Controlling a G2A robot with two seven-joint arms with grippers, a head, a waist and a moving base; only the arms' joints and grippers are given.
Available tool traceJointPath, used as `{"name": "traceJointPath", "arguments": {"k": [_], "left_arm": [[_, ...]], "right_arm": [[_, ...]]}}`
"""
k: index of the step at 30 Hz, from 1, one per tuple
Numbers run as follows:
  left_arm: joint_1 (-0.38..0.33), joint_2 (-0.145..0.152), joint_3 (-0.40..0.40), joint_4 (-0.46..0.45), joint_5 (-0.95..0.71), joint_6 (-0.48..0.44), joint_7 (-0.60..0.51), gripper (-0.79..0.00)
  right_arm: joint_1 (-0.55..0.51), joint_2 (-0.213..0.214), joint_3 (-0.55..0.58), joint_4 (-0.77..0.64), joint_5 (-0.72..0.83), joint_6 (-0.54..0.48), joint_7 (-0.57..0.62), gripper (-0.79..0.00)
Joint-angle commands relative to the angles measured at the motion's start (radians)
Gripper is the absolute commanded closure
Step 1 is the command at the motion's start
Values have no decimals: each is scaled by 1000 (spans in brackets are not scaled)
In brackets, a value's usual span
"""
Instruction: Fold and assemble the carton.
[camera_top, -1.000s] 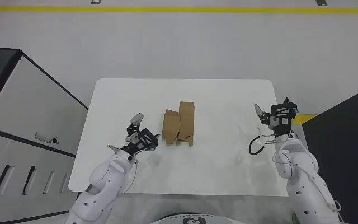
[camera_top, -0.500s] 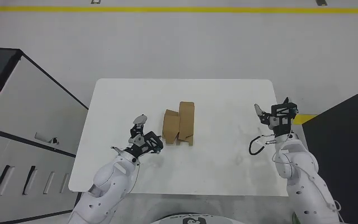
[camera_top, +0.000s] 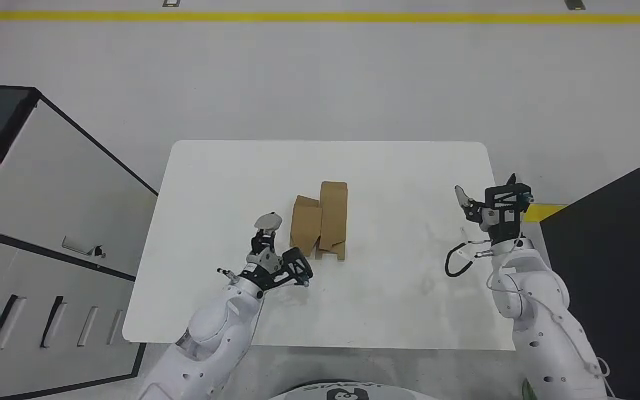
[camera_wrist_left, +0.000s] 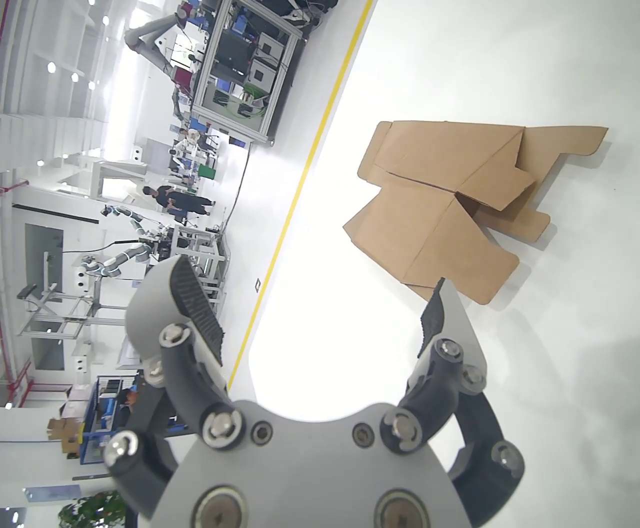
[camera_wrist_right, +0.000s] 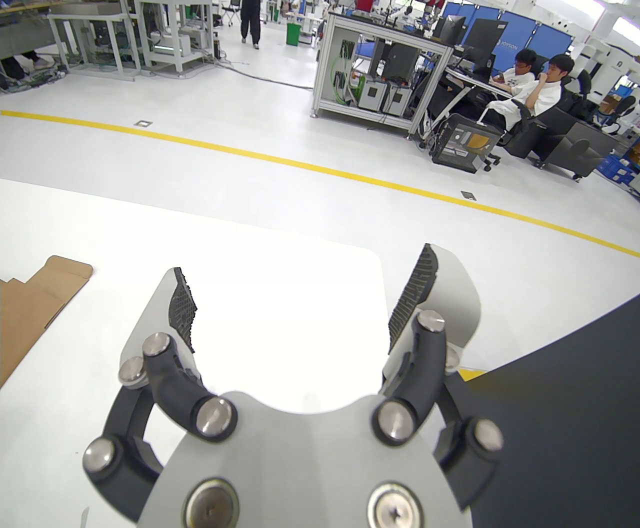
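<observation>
A brown carton (camera_top: 322, 219) lies partly folded near the middle of the white table (camera_top: 400, 290); its panels and flaps sit at angles. My left gripper (camera_top: 272, 238) is open just to the carton's left and front, one fingertip (camera_wrist_left: 440, 305) close to a flap without touching it. My right gripper (camera_top: 478, 205) stands open at the table's right edge, far from the carton, nothing between its fingers (camera_wrist_right: 425, 285). A corner of the carton (camera_wrist_right: 35, 300) shows at the side of the right wrist view.
A dark cabinet (camera_top: 590, 240) stands just past the table's right edge, a grey cabinet (camera_top: 50, 220) to its left. A black cable (camera_top: 458, 262) loops beside the right arm. A yellow line (camera_top: 320, 16) runs across the floor beyond the table.
My left gripper has moved to the right, closer to the carton's near left flap. The right arm and the carton have stayed still.
</observation>
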Motion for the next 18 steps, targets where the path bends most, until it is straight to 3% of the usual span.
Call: {"name": "traceJointPath", "arguments": {"k": [1,7,11,14,18], "left_arm": [[0,0,0,0,0,0,0,-785],[-15,-7,50,24,58,-11,-45,-785],[-27,-17,84,28,112,17,-138,-785],[-20,-19,68,2,93,68,-145,-785],[-20,-19,68,2,93,68,-145,-785]], "right_arm": [[0,0,0,0,0,0,0,-785],[0,0,0,0,0,0,0,-785],[0,0,0,0,0,0,0,-785],[0,0,0,0,0,0,0,-785],[0,0,0,0,0,0,0,-785]]}}
